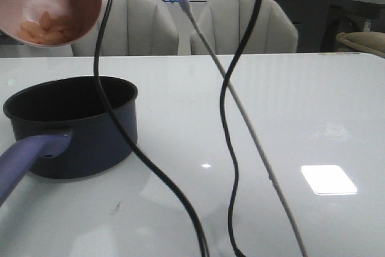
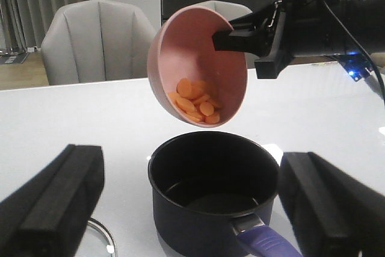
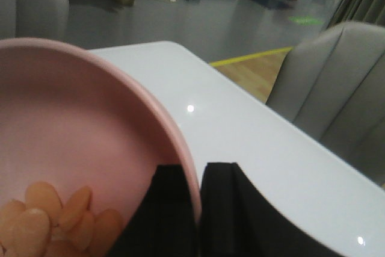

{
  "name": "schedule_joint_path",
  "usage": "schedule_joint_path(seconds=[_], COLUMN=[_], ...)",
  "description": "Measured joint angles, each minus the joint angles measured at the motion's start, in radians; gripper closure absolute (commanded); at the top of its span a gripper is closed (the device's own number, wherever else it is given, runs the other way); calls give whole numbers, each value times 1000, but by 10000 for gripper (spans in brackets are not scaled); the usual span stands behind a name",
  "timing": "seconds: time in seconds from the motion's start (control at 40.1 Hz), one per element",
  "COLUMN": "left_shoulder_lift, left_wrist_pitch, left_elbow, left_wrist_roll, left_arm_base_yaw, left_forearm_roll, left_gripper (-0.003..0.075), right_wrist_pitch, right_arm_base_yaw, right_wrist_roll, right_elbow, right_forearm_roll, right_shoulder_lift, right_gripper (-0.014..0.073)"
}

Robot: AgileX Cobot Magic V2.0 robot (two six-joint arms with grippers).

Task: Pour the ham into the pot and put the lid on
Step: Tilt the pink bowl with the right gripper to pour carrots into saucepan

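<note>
The right gripper (image 3: pixel 195 209) pinches the rim of a pink bowl (image 2: pixel 198 64) between its fingers (image 3: pixel 228 209), one inside the wall and one outside, and holds it in the air, tilted, above the pot (image 2: pixel 213 194). The ham (image 2: pixel 195 100), a heap of small orange slices, lies in the lowest part of the tilted bowl, all of it inside. The pot stands upright on the white table (image 1: pixel 271 118), dark blue and with nothing visible on its bottom, its purple-blue handle (image 1: pixel 27 157) pointing toward the robot. The left gripper (image 2: pixel 192 209) hangs near the pot's near side with its fingers (image 2: pixel 54 203) spread wide and nothing between them. A curved glass edge with a metal rim, likely the lid (image 2: pixel 102 236), shows on the table just beside the left finger. Two black cables (image 1: pixel 228 124) and a pale one hang across the front view. No writing or brand can be read on any of these things.
</note>
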Motion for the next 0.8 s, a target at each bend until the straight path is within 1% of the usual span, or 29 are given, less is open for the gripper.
schedule_joint_path(seconds=[0.15, 0.225, 0.299, 0.399, 0.524, 0.674, 0.798], left_shoulder_lift=[0, 0, 0, 0, 0, 0, 0], left_wrist_pitch=[0, 0, 0, 0, 0, 0, 0], left_elbow=[0, 0, 0, 0, 0, 0, 0], left_wrist_roll=[0, 0, 0, 0, 0, 0, 0], left_arm_base_yaw=[0, 0, 0, 0, 0, 0, 0], left_forearm_roll=[0, 0, 0, 0, 0, 0, 0], left_gripper=[95, 95, 95, 95, 95, 95, 95], right_wrist_pitch=[-187, -263, -333, -391, -419, -438, -470], right_arm_base_yaw=[0, 0, 5, 15, 39, 92, 118], right_wrist_roll=[-70, -127, -209, -335, -550, -884, -1067], right_elbow=[82, 125, 163, 199, 212, 215, 215], right_forearm_roll=[9, 26, 49, 91, 176, 297, 377], right_shoulder_lift=[0, 0, 2, 2, 2, 2, 4], right_gripper=[456, 456, 456, 456, 456, 456, 456])
